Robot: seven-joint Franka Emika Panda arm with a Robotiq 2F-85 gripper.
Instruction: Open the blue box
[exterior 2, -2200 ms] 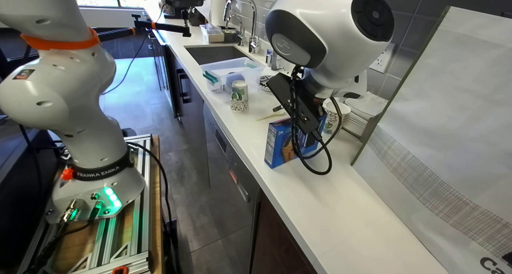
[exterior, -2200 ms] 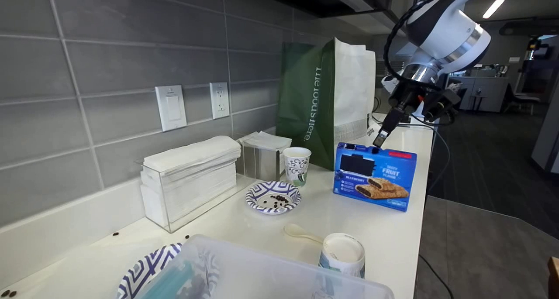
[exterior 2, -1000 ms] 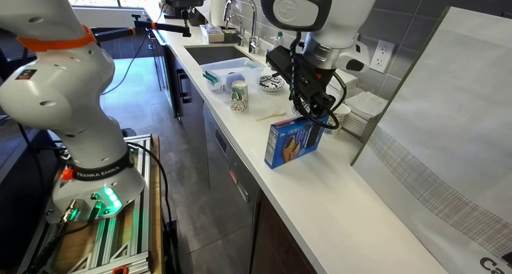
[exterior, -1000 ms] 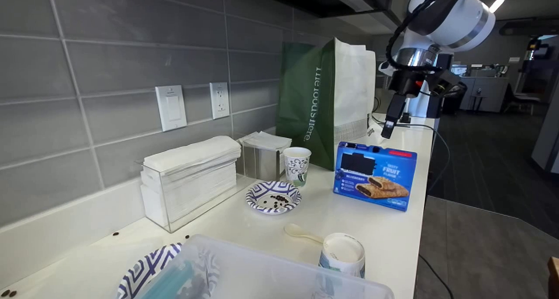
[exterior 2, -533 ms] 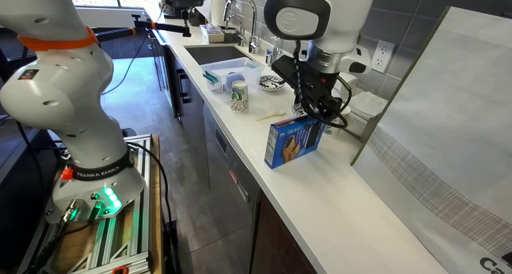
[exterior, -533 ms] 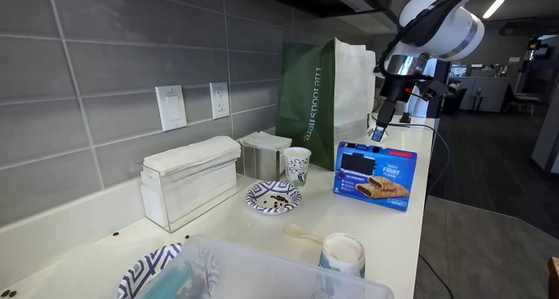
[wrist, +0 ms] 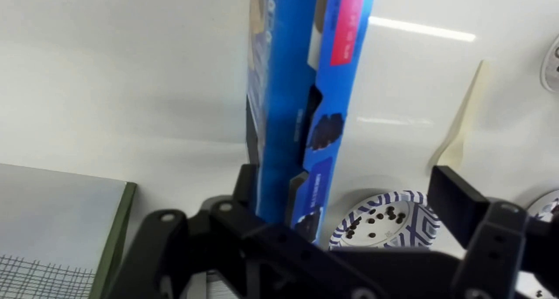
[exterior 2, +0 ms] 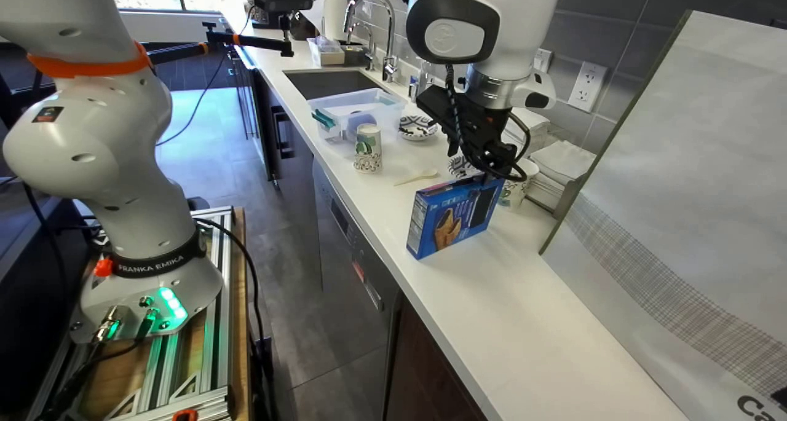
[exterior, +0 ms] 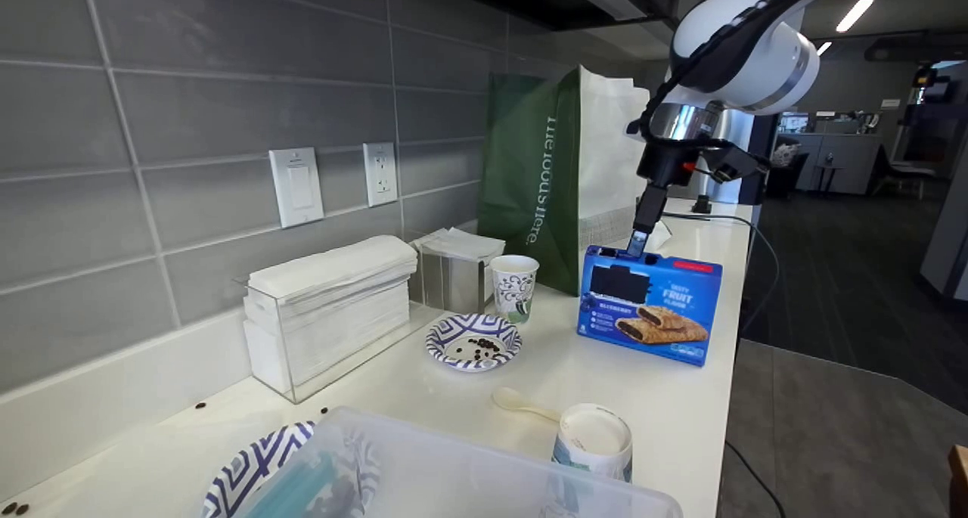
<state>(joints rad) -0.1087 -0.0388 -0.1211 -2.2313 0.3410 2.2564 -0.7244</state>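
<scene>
Gripper [exterior: 637,244], one: at the top edge of the box [exterior: 649,306]; fingers [wrist: 456,203] wide (nothing held); prying presumably now within reach.

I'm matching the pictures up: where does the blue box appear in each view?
In an exterior view: the blue box is right of centre, printed face showing.
In an exterior view: the blue box is just right of centre, face and narrow end showing.
Wrist view: the blue box runs from the top edge down past centre.
Shared landmark: the pale spoon, visible in all three.
</scene>
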